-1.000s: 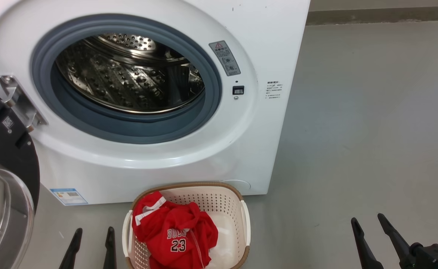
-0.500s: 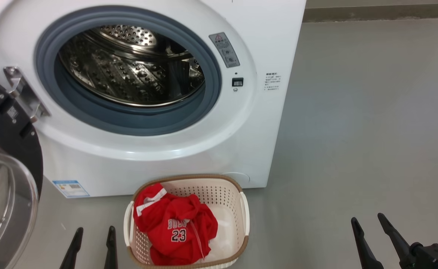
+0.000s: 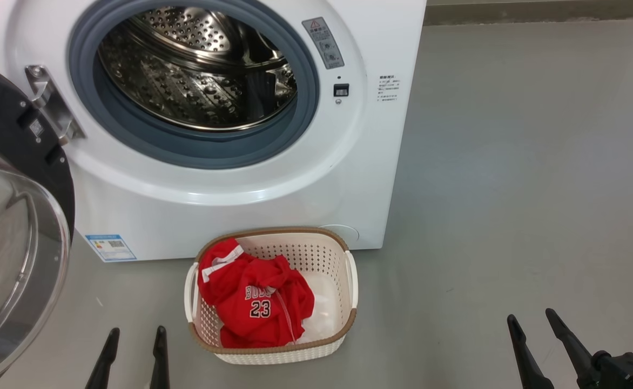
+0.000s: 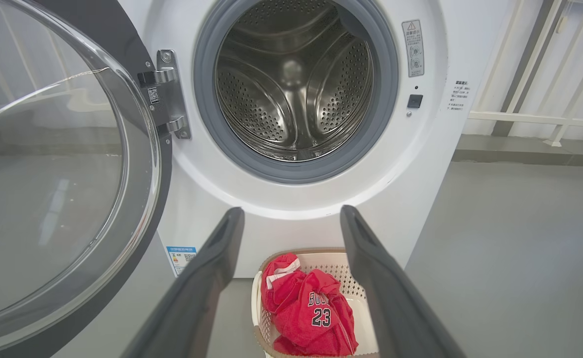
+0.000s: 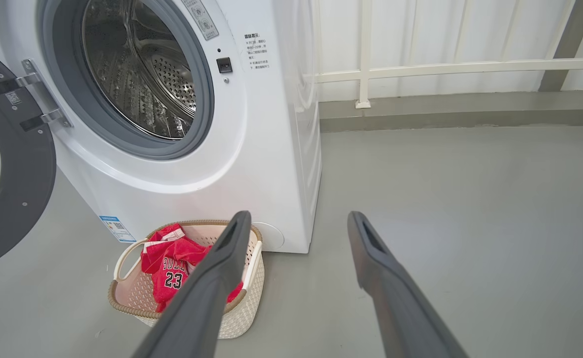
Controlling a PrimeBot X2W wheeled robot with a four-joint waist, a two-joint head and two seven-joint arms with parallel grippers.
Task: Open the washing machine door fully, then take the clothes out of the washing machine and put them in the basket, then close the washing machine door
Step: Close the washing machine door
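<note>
The white washing machine (image 3: pixel 381 32) (image 4: pixel 436 149) (image 5: pixel 271 124) stands with its steel drum (image 3: pixel 197 70) bare. Its door (image 3: pixel 19 227) (image 4: pixel 57 169) (image 5: pixel 8 164), black-rimmed with a glass bowl, hangs swung out to the left on a metal hinge (image 3: pixel 52 108). On the floor before the machine sits the cream basket (image 3: pixel 343 319) (image 4: pixel 356 258) (image 5: pixel 251 288), with the red "23" clothes (image 3: pixel 254 300) (image 4: pixel 311 308) (image 5: pixel 172 268) piled inside. My left gripper (image 3: pixel 135 335) (image 4: pixel 291 219) is open, low, left of the basket. My right gripper (image 3: pixel 530 319) (image 5: pixel 299 221) is open over bare floor at the right.
Grey floor (image 3: pixel 511 189) spreads wide to the right of the machine. A white railing (image 5: pixel 445 67) and a low kerb (image 5: pixel 445 117) run along the back wall. A blue label (image 3: pixel 110 247) marks the machine's lower left corner.
The whole head view has shifted: machine and basket sit higher and farther off, so the camera has moved back. Both grippers keep their places and stay open.
</note>
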